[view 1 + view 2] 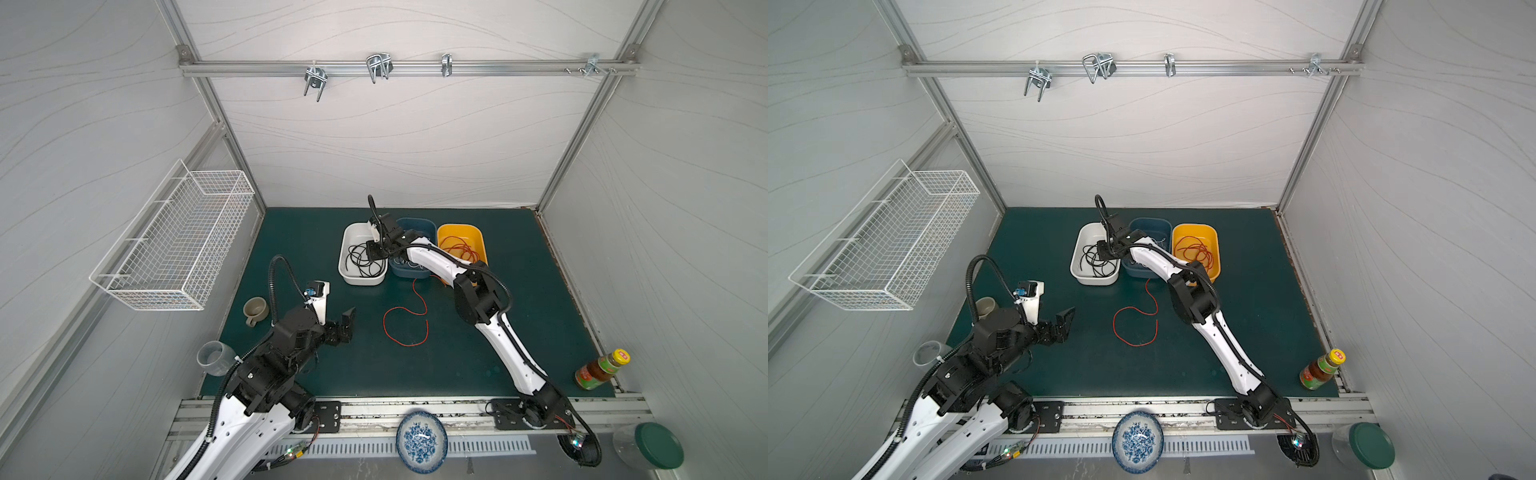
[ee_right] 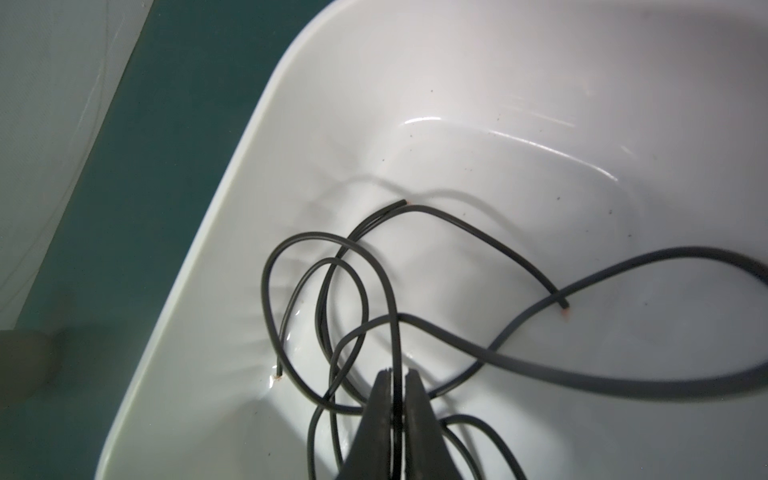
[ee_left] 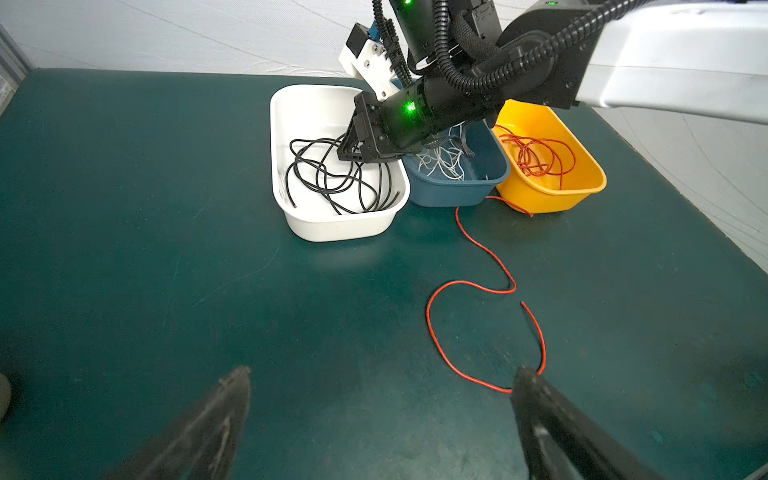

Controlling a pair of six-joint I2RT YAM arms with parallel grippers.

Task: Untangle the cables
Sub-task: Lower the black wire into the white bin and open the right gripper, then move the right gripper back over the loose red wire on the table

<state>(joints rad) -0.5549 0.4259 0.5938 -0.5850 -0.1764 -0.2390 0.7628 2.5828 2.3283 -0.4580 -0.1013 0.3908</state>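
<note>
1. Closest to the lens in the left wrist view, the left gripper has its two dark fingers spread wide, with nothing between them.
2. In both top views the left arm sits folded at the near left of the mat. Its wrist points toward the middle, and its claw hangs over bare mat.
3. The right arm reaches from the near right across the middle. Its elbow is bent by the yellow tray, its forearm passes over the blue tray, and its wrist tips down into the white tray.
4. The right gripper has its fingers almost together, low among the black cables. One black strand runs into the slit between them, but whether it is pinched cannot be told.
5. White cables lie in the blue tray and red cables in the yellow tray.
6. A loose red cable lies on the mat in an open loop, apart from the left claw. One end trails to the foot of the yellow tray.
</note>
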